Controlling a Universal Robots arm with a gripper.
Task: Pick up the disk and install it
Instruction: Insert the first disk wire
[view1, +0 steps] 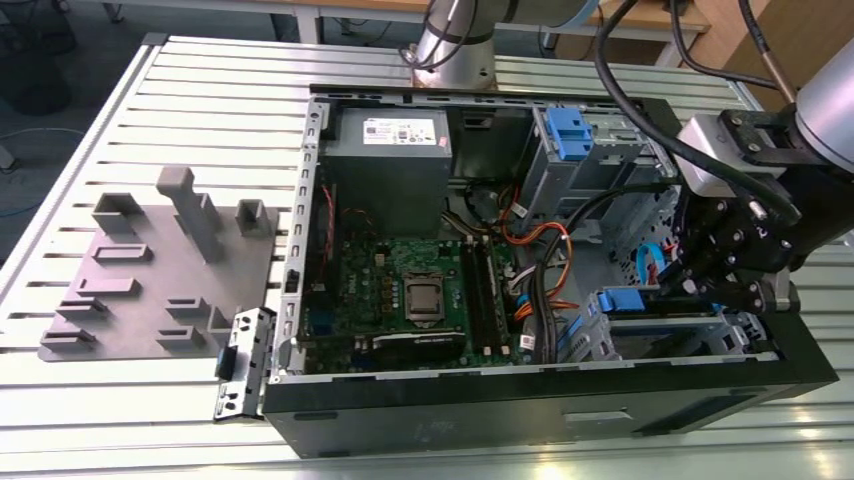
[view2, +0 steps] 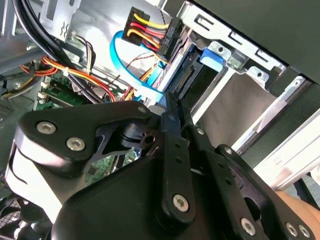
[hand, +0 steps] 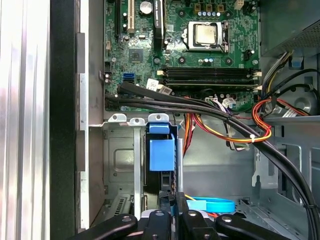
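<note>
One disk stands on edge in the drive cage at the corner of the open case, which lies on the slatted bench. In the first wrist view its blue rail faces up between the cage walls. In the exterior view the same blue shows in the corner on that view's right.

The gripper hangs right over it. The fingers stand narrow, one on each side of the thin slab, and I judge them closed on it, though the contact itself is partly hidden.

A blue data cable and a power plug hang near the disk's end.

The disk looks like a stiff metal slab, fairly heavy for its size, and its flat faces are smooth and may slip. It probably dislikes knocks and twisting in the cage. The best hold is across the two flat faces near the exposed end, clear of the plastic rails, which must slide in the cage guides.
</note>
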